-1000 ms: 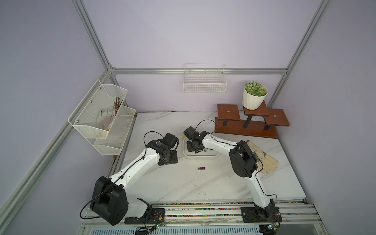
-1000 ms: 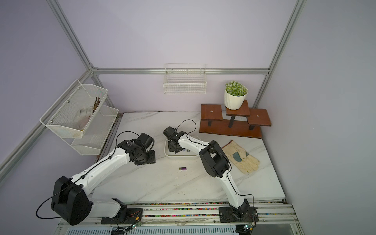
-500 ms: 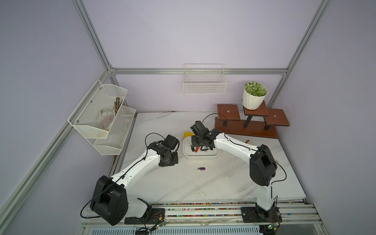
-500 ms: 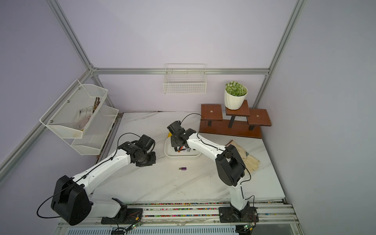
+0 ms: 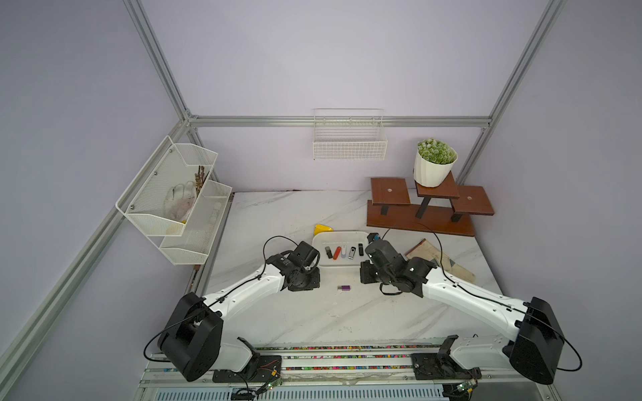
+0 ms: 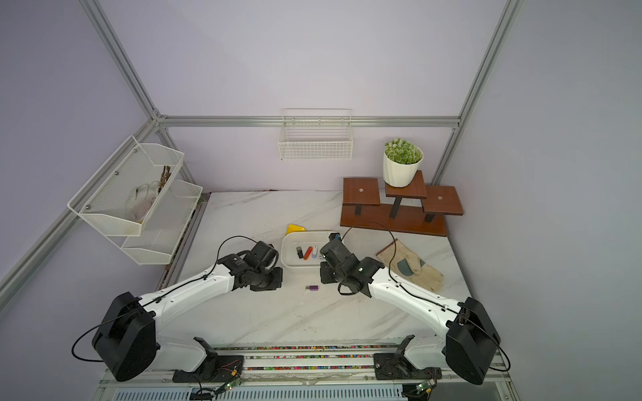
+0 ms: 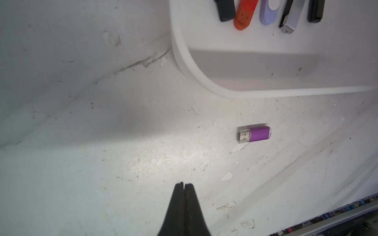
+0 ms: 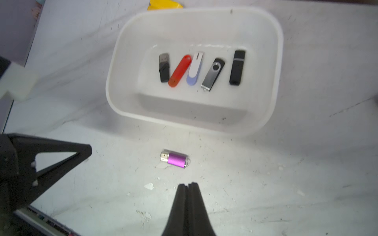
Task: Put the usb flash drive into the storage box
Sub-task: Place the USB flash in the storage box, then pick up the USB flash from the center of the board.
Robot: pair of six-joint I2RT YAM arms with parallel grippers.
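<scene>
A purple usb flash drive (image 5: 344,287) (image 6: 312,287) with a clear cap lies on the marble table, just in front of the storage box (image 5: 342,234) (image 6: 298,265). The box is a shallow white tub holding several other flash drives (image 5: 342,251). My left gripper (image 7: 184,183) is shut and empty, left of the drive (image 7: 253,134) and apart from it. My right gripper (image 8: 188,184) is also shut and empty, with the drive (image 8: 176,159) lying a short way beyond its tips. The box rim (image 7: 204,85) (image 8: 275,71) shows in both wrist views.
A yellow object (image 5: 323,228) sits behind the box. A glove (image 5: 441,258) lies at the right, near a wooden stepped stand (image 5: 427,208) with a potted plant (image 5: 434,163). A wire basket (image 5: 349,142) hangs on the back wall and a mesh rack (image 5: 177,198) on the left.
My right arm has drawn back from over the storage box and now is raised at its near right corner. The left arm has shifted only slightly. The purple drive has not moved.
</scene>
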